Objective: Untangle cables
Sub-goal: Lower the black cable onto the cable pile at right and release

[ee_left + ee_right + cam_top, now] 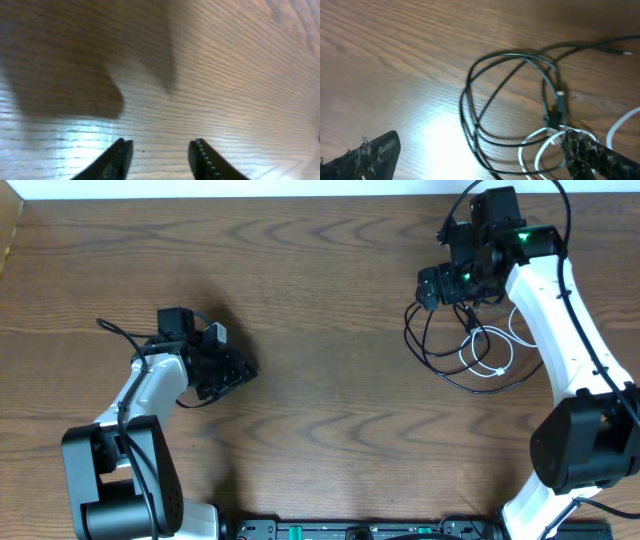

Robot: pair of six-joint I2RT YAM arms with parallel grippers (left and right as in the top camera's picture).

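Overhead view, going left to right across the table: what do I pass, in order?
left arm's base → left gripper, open → bare table → tangled black and white cables → right arm's base

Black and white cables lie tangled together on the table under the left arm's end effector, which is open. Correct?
Wrong arm: the tangled black cable and white cable lie under the right end effector, which is open. The overhead view shows this; the left end effector is over bare table.
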